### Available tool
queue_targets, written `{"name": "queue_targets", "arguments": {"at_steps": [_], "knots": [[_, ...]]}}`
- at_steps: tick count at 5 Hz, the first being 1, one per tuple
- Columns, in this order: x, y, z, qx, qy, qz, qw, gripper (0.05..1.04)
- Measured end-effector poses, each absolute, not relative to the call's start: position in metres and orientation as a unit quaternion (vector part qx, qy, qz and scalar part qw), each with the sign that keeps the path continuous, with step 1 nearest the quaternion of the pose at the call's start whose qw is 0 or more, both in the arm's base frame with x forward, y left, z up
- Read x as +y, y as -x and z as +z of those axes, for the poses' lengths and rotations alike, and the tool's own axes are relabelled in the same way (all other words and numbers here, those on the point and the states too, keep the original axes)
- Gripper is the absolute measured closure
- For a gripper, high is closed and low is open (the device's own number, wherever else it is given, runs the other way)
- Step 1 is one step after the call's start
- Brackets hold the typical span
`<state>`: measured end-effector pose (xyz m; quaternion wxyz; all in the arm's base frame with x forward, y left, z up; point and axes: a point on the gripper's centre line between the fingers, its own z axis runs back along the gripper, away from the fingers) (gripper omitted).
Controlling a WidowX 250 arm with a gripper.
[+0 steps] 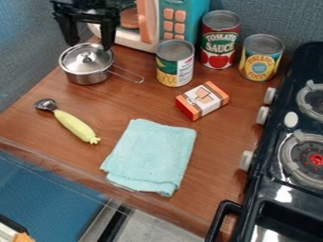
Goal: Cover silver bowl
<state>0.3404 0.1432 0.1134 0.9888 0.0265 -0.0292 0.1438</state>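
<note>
While the black pincer [89,46] hangs at the upper left of the view, its two fingers stand apart, released, with nothing between them. Just below it sits the silver bowl [89,75], a small metal pot with its lid [86,58] resting on top and the knob under the gap between the fingers. The pot's wire handle [128,74] points away toward the right. I cannot tell whether a fingertip touches the lid.

Beside the pincer, to its right, is a toy microwave [183,21] in teal, white and orange. Farther right stand three upright cans: a short one with a yellow and green label [175,66], a tall red one [219,42] and a yellow and blue one [261,59]. A small orange and white box [202,100] lies below them. Nearer the camera than the pincer, a spoon with a pale green handle [74,125] lies left of a light blue cloth [151,153]. The black stove [277,196] is well apart, at the far right.
</note>
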Motion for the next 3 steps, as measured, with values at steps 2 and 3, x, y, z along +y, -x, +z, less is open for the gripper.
{"name": "queue_targets", "arguments": {"at_steps": [2, 3], "knots": [[0.09, -0.296, 0.111, -0.006, -0.023, 0.054, 0.998, 0.083], [0.073, -0.286, 0.112, -0.004, -0.022, 0.03, 0.999, 0.083]]}}
